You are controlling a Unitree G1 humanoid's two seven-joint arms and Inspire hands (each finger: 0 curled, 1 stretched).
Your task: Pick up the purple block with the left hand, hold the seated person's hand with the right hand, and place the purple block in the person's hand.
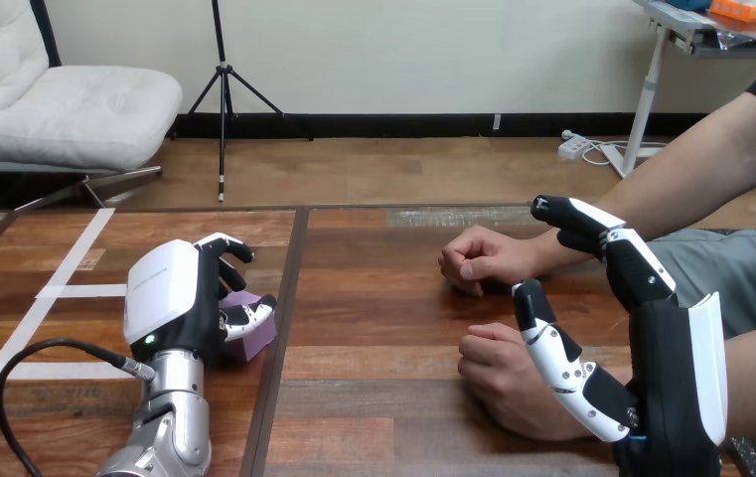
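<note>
Curling round the purple block [253,342] on the table [374,298], the left hand [167,295] grasped it, while the right hand [674,383] hovered, fingers bent, over the person's nearer hand [501,386].

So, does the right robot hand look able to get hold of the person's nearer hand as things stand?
Probably not. The right robot hand is open but well above the person's nearer hand, though nothing lies between them.

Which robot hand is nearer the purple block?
Left. The left robot hand curls round the purple block; the right robot hand is across the table, by the person's hands.
</note>
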